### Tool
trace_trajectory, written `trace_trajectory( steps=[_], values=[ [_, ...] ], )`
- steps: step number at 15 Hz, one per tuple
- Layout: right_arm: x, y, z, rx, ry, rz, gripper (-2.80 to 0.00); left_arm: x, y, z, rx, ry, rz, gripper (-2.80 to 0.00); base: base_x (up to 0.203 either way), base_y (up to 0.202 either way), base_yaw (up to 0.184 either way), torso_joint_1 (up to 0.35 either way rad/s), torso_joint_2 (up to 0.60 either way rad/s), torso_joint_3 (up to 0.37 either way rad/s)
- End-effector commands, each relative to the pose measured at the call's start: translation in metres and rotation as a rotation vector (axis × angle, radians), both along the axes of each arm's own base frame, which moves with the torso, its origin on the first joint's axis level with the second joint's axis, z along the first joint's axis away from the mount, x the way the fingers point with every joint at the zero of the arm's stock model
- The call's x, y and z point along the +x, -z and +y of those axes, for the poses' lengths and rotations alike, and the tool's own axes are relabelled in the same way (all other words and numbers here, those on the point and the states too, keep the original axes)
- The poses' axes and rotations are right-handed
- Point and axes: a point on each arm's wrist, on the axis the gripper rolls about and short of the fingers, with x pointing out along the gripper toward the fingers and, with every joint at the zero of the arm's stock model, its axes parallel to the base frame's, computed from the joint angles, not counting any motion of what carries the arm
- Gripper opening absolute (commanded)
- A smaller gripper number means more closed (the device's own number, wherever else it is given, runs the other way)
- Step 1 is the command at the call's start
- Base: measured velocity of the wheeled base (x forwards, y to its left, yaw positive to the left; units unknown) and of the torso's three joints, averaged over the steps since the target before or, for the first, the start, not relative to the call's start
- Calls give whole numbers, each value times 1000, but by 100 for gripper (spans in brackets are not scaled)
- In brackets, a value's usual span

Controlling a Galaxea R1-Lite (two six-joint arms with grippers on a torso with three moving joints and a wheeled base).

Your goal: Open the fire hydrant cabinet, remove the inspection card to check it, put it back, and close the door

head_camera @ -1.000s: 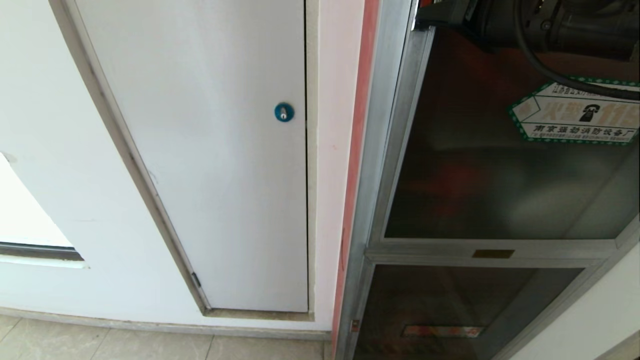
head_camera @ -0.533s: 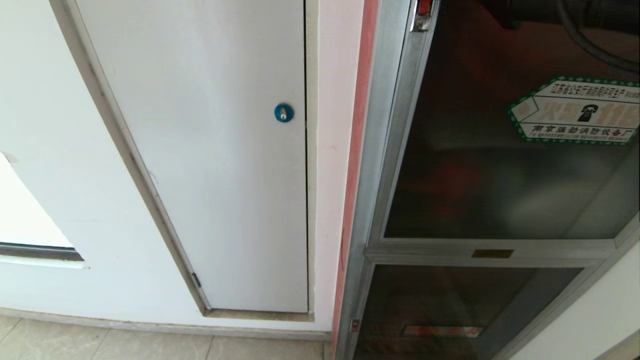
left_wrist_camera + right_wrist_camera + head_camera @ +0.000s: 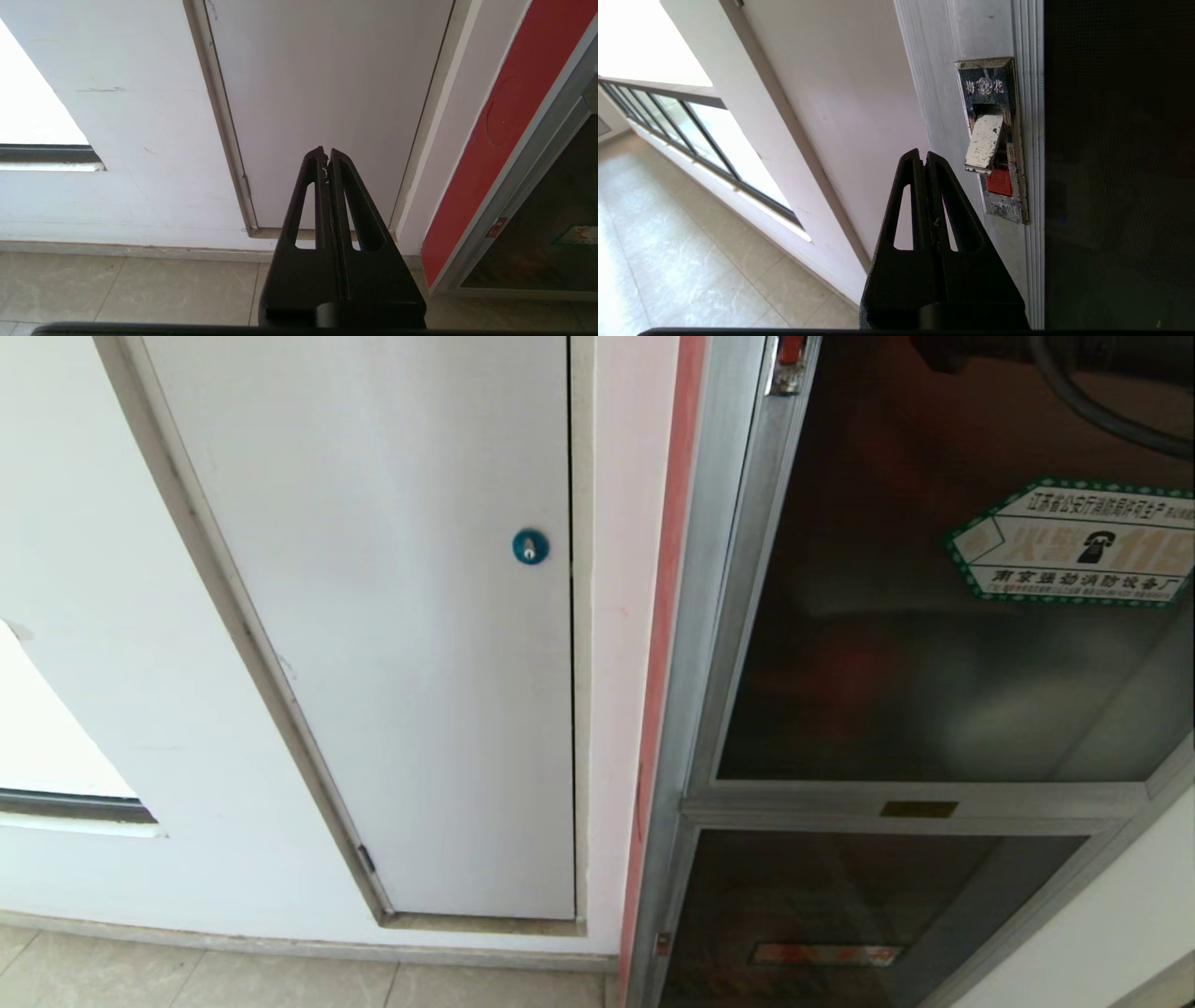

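So far nothing looks done: the door seems shut, its latch just beyond our right gripper, fingers pressed together on nothing. Opening, the card check and closing remain; no card shows.

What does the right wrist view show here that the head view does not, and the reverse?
Only the right wrist view: the shut right gripper near the door's latch, whose silver lever sticks out above a red tab.

Only the head view: the 119 sticker, the white panel's blue lock, the brass plate.

Both: the door with dark glass in a silver frame.
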Motion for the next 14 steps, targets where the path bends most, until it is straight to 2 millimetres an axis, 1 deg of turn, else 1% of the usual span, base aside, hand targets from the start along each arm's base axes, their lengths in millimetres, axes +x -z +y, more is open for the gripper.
trace_trajectory(
  steps=[1,4,10,14],
  values=[
    [7,4,2,-5,3,13,-280,1,4,0,0,-1,13,-280,0,0,0,0,0,0],
    [14,8,0,-9,17,22,-280,1,4,0,0,-1,13,-280,0,0,0,0,0,0],
    [18,7,-7,-2,43,6,-280,1,4,0,0,-1,13,-280,0,0,0,0,0,0],
    [25,12,-8,-8,52,20,-280,1,4,0,0,-1,13,-280,0,0,0,0,0,0]
  ],
)
